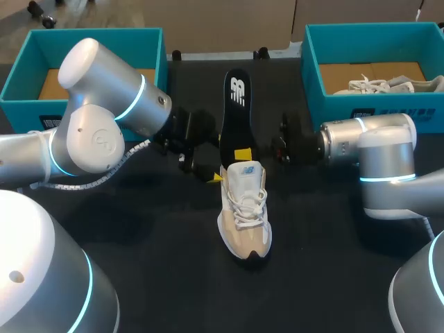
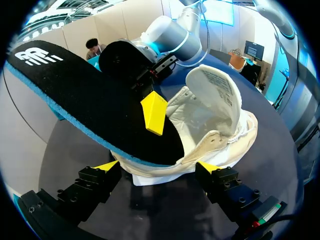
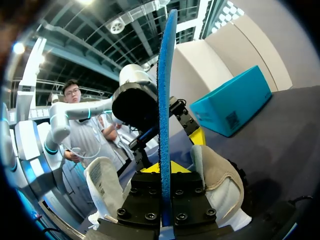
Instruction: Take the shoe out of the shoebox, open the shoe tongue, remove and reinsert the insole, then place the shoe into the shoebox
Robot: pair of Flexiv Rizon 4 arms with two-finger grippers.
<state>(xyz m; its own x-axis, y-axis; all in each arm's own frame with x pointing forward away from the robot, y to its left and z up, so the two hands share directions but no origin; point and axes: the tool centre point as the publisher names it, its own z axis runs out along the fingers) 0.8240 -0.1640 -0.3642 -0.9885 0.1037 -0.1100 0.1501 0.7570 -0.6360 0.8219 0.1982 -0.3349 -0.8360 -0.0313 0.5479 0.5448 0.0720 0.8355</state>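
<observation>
Tabletop [image 1: 159, 270], black, fills the head view. Two teal shoeboxes stand at its far edge. The left shoebox [image 1: 97, 33] is in the frame's upper left. The right shoebox [image 1: 333, 104] is in the upper right, with a second shoe [image 1: 388, 84] inside. The left arm [image 1: 97, 118] enters from the left edge and the right arm [image 1: 381, 152] from the right, and both end near the centre. There the shoe [image 1: 244, 208] lies on the table outside either box, toe toward the lower edge, tongue lifted. The black insole [image 1: 236, 104] stands out of its heel opening, slanting toward the top of the frame. The right gripper [image 3: 167, 167] pinches the insole between its fingers. The left gripper [image 2: 157, 167] has its fingers spread, with the shoe's collar between the tips; contact cannot be made out.
</observation>
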